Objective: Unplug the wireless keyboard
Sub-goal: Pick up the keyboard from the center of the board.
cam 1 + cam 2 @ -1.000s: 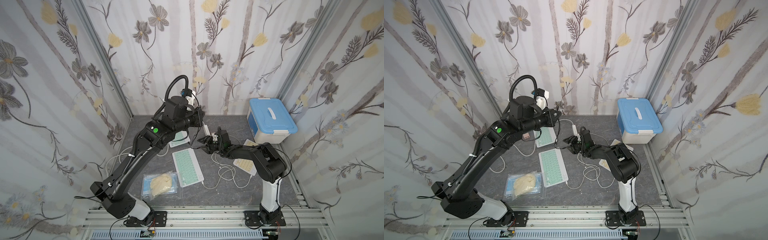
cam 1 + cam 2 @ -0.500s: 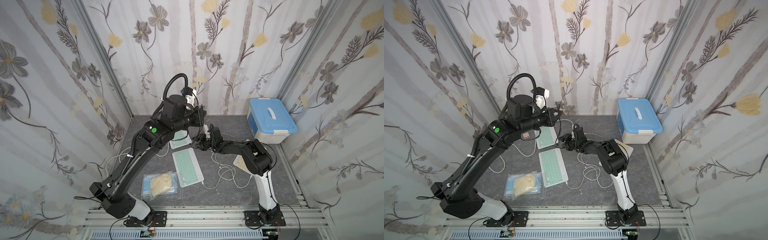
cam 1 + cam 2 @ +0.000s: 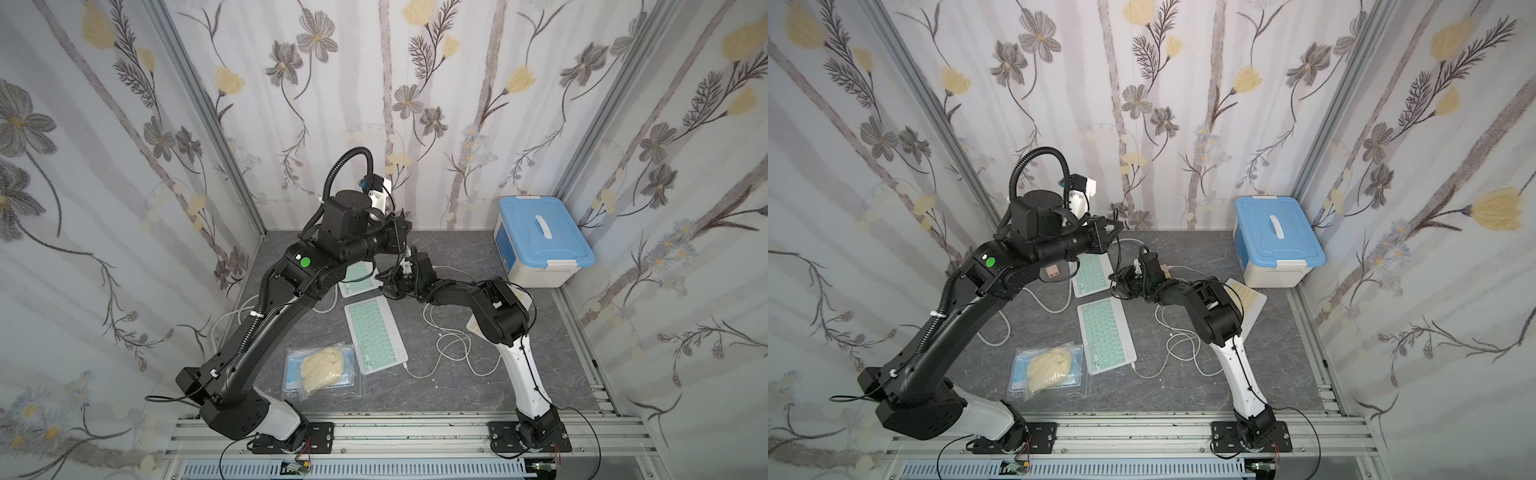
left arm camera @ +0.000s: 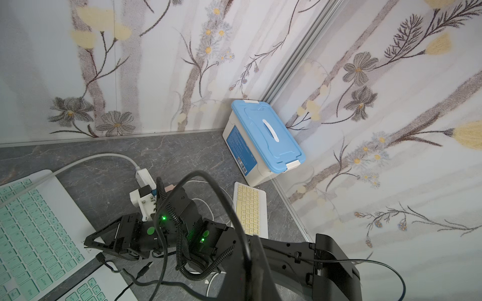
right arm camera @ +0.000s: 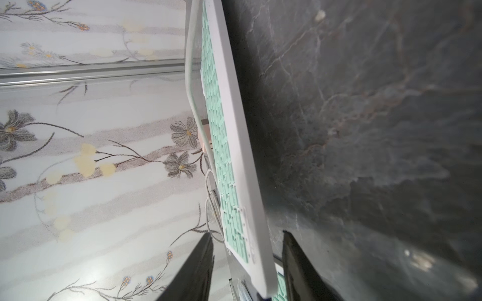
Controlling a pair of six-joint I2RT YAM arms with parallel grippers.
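Two mint-green keyboards lie mid-table: the far keyboard [image 3: 358,277] [image 4: 31,221] and the near keyboard [image 3: 374,332] [image 3: 1105,332], which has a white cable [image 3: 440,349] plugged into its front corner. My right gripper [image 5: 247,233] [image 3: 1119,286] is open, its fingers [image 5: 200,268] on either side of the far keyboard's [image 5: 234,146] near corner without touching it. A black plug [image 4: 100,258] sits at that corner. My left gripper [image 4: 257,250] [image 3: 1119,226] hovers above, shut on a thin black cable [image 4: 208,175] that hangs toward the keyboards.
A blue-lidded box [image 3: 540,241] stands at the back right. A yellow keyboard [image 3: 1246,296] lies under my right arm. A bag with a cream lump [image 3: 322,368] lies front left. A white power strip [image 4: 143,177] and looped white cables lie beyond the right gripper.
My right arm has reached left to the far keyboard's corner and its fingers have narrowed. The left arm has barely moved and stays shut.
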